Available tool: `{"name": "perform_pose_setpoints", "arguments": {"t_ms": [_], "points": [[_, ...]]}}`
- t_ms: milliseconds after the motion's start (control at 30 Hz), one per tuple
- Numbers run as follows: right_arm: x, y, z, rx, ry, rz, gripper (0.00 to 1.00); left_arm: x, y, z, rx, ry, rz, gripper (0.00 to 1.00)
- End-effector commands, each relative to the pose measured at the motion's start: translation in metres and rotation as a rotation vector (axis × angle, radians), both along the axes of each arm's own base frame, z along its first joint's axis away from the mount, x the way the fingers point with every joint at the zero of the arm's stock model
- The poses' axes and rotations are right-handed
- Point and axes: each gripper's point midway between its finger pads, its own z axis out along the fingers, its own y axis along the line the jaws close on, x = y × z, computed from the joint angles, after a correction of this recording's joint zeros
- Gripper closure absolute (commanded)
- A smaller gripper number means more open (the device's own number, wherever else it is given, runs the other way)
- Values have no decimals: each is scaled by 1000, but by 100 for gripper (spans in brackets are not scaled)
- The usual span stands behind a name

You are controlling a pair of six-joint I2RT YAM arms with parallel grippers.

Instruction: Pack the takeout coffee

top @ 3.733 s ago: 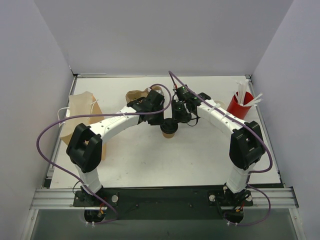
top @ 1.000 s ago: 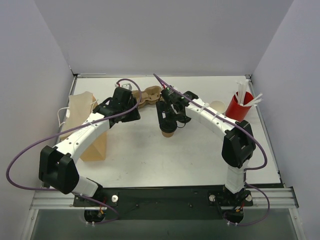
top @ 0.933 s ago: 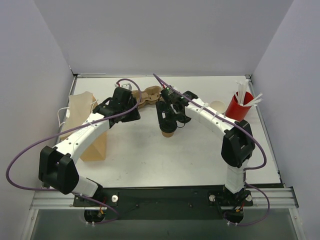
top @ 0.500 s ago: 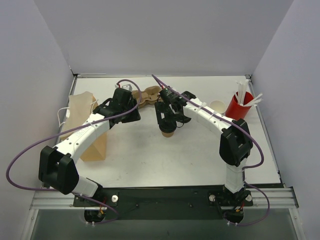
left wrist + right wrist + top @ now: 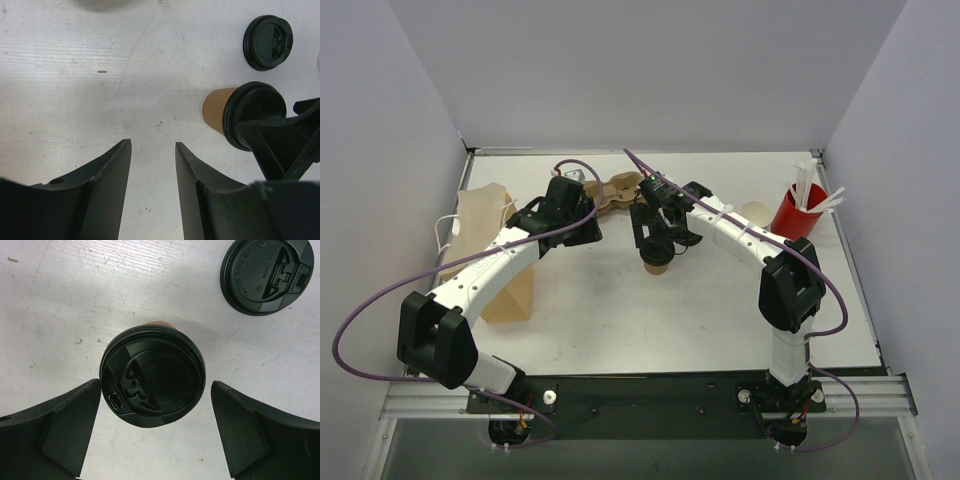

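From above, a white table (image 5: 620, 320) is carrying two arms that are reaching toward its middle. The right gripper (image 5: 658, 245) is hanging directly over a takeout coffee (image 5: 657, 265), a small brown kraft-paper cup standing upright near the table's centre. The left gripper (image 5: 582, 222) is sitting to the left of the cup, apart from it. A brown paper bag (image 5: 485, 245) is standing at the left edge; what it holds cannot be seen. A brown cardboard cup carrier (image 5: 616, 188) is lying behind the grippers, partly hidden by them. At the far right, a red cup (image 5: 798, 212) is holding white straws (image 5: 812, 190), and a pale round item (image 5: 754, 211) is lying just beside it.

From the left wrist, the two dark fingers (image 5: 105, 195) are standing partly spread with only bare table between them, pinching nothing. The coffee is showing at the right, its black lid (image 5: 252, 112) sealing the top. A loose black lid (image 5: 268, 41) is lying on the table beyond it.

From the right wrist, the fingers (image 5: 57, 432) are spreading wide on either side of the lidded coffee, with a gap showing on both sides, so they are not gripping it. The spare lid is lying at the upper right.
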Motion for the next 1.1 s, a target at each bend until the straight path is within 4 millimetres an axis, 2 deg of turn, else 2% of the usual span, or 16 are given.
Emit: {"name": "perform_pose_setpoints", "arguments": {"t_ms": [0,333,667,1067], "points": [[1,-1,29,11,-54,-6,14,9,-6,10,-31,-50,-5,50],[-3,2,10,-5,-8,1,16,9,-6,9,-30,-45,-9,50],[-7,8,3,-9,8,19,18,9,-7,7,-30,-40,-11,50],[-10,4,-6,-29,23,6,20,9,-8,3,-31,-34,-12,50]]}}
